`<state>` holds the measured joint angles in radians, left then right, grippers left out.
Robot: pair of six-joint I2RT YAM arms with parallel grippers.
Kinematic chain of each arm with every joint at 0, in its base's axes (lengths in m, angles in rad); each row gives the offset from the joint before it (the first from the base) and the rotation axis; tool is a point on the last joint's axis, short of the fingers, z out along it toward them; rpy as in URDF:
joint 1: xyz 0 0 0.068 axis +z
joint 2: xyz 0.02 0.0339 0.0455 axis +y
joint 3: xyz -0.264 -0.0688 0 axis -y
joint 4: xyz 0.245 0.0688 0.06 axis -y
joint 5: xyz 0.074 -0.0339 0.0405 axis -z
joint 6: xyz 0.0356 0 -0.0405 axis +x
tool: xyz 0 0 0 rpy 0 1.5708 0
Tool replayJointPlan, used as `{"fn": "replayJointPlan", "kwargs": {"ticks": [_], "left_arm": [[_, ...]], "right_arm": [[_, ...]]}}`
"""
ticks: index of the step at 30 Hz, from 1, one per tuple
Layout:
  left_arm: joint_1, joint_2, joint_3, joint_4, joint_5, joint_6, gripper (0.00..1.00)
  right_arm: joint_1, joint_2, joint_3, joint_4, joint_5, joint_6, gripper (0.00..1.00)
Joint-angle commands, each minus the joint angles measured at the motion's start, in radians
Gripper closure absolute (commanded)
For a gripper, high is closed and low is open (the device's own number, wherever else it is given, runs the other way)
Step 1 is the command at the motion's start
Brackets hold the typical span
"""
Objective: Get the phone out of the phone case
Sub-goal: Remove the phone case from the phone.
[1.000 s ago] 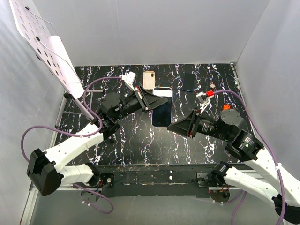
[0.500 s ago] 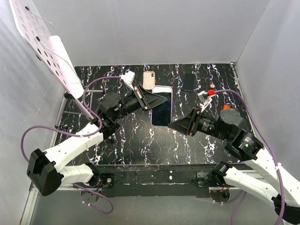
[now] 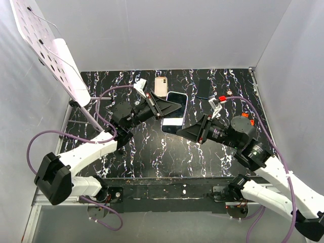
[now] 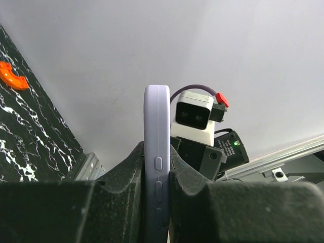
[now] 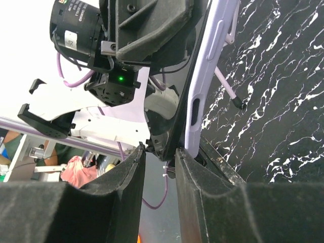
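Top external view, centre: phone (image 3: 177, 112) in its lilac case (image 4: 157, 131) hangs above the worktop (image 3: 152, 152), clamped face-to-back by the left fingers (image 4: 121, 187). Right fingers (image 5: 121, 192) narrowly straddle its lower corner; contact unclear. Probably stiff, slick glass in a pliable rim: peel a corner.

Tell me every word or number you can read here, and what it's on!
Nothing here can be read clearly.
White sticker on the black motor housing: has print, but it is too small and blurred to read.
Phone case: no words or logo show.
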<state>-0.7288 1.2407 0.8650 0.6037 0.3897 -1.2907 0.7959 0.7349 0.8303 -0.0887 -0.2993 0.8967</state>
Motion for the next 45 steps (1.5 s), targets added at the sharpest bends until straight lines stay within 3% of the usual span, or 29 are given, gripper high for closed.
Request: {"fn": "replayJointPlan", "kwargs": {"ticks": [1, 8, 10, 16, 30, 38, 43, 45], "left_arm": [[-0.032, 0.006, -0.007, 0.189, 0.075, -0.13, 1.0], [-0.05, -0.007, -0.044, 0.182, 0.084, -0.101, 1.0], [-0.052, -0.004, -0.046, 0.176, 0.095, -0.093, 1.0], [-0.057, -0.014, -0.017, 0.053, 0.13, -0.001, 1.0], [-0.098, 0.057, -0.058, 0.298, 0.147, -0.148, 1.0], [-0.141, 0.095, -0.031, 0.341, 0.153, -0.157, 1.0], [-0.146, 0.074, -0.008, 0.28, 0.158, -0.096, 1.0], [-0.146, 0.069, 0.011, 0.234, 0.179, -0.056, 1.0]], "right_arm": [[-0.037, 0.032, -0.088, 0.246, -0.007, 0.116, 0.62], [-0.107, 0.011, -0.198, 0.448, -0.05, 0.232, 0.63], [-0.118, 0.02, -0.201, 0.463, -0.066, 0.243, 0.68], [-0.13, 0.026, -0.252, 0.613, -0.075, 0.297, 0.72], [-0.179, 0.043, -0.332, 0.806, -0.086, 0.367, 0.69], [-0.185, 0.027, -0.33, 0.779, -0.087, 0.358, 0.69], [-0.187, 0.012, -0.315, 0.715, -0.074, 0.337, 0.7], [-0.192, 0.003, -0.312, 0.687, -0.067, 0.332, 0.77]]}}
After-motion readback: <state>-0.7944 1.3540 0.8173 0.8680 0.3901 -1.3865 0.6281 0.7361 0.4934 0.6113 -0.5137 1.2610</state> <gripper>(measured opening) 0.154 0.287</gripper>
